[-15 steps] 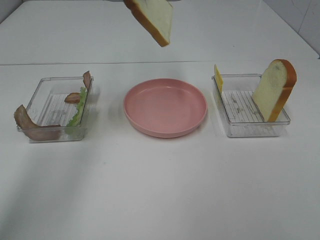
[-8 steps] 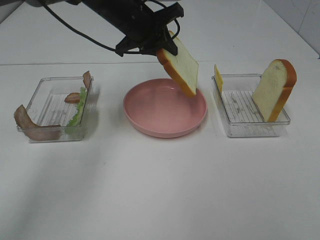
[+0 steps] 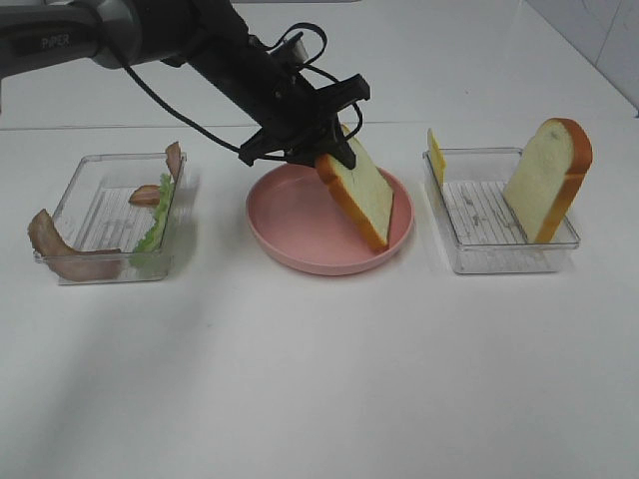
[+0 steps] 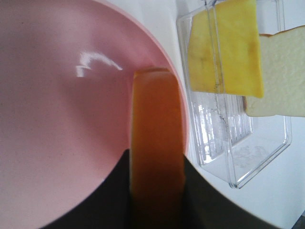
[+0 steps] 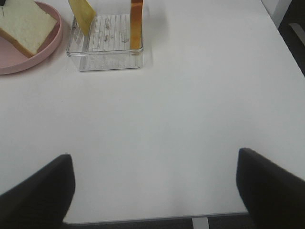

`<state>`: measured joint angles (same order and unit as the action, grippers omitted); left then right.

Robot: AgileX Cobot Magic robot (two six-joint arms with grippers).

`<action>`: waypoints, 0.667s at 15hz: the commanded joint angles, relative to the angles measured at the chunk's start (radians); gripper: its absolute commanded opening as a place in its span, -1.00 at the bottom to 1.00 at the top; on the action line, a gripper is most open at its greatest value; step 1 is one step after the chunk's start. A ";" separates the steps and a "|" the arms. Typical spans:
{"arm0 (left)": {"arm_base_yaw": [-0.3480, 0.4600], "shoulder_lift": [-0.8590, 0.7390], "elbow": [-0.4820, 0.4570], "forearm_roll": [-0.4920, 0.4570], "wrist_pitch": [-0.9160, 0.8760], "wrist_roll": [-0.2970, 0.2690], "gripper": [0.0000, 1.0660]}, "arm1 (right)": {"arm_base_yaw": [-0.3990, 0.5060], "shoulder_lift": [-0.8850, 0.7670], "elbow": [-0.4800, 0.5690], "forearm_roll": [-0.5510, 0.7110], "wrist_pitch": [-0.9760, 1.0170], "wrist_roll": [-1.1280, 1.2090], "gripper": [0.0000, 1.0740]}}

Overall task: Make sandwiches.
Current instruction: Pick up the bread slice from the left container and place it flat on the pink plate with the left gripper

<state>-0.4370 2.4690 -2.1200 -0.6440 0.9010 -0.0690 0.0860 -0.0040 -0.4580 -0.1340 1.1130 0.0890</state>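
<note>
Since half a second earlier the left arm (image 3: 190, 35) had come down and forward, carrying the slice (image 3: 361, 195) from above the plate's far rim into the plate (image 3: 285, 235). The left jaws were clamped on the slice's upper end, one finger on each face, and in the wrist view its orange-brown crust (image 4: 157, 143) ran out between them. The slice hung tilted, its lower crust down at the plate's floor near the right rim; actual contact could not be told for sure. The right jaws showed only in their own wrist view, where the dark fingers (image 5: 38, 191) stood wide apart with nothing between them, over bare table well clear of the things. The table (image 3: 319, 379) was plain white and matt, with a faint seam running across it behind the trays, and its near edge showed in the right wrist view with darkness beyond. At the far right corner stood what looked like pale tiling (image 3: 599, 40). Left of the plate a clear tray (image 3: 120, 158) held bacon (image 3: 60, 254) draped over its corner and lettuce (image 3: 155, 225) along its right wall. Right of the plate another clear tray (image 3: 499, 261) held cheese (image 3: 435, 157) upright at its left wall and a second slice (image 3: 547, 180) leaning at its right end.
</note>
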 commanded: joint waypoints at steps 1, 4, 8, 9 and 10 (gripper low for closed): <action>-0.007 0.026 0.000 -0.008 -0.005 -0.030 -1.00 | -0.004 -0.029 -0.001 0.002 -0.002 -0.010 0.67; -0.007 0.032 0.000 0.002 -0.025 -0.030 -1.00 | -0.004 -0.029 -0.001 0.002 -0.002 -0.010 0.67; -0.007 0.032 0.000 0.054 -0.049 -0.040 -0.62 | -0.004 -0.029 -0.001 0.002 -0.002 -0.010 0.67; -0.007 0.032 0.000 0.070 -0.048 -0.049 -0.23 | -0.004 -0.029 -0.001 0.002 -0.002 -0.010 0.67; -0.007 0.032 0.000 0.073 -0.048 -0.049 0.03 | -0.004 -0.029 -0.001 0.002 -0.002 -0.010 0.67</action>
<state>-0.4370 2.4960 -2.1210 -0.5720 0.8630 -0.1110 0.0860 -0.0040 -0.4580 -0.1340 1.1130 0.0890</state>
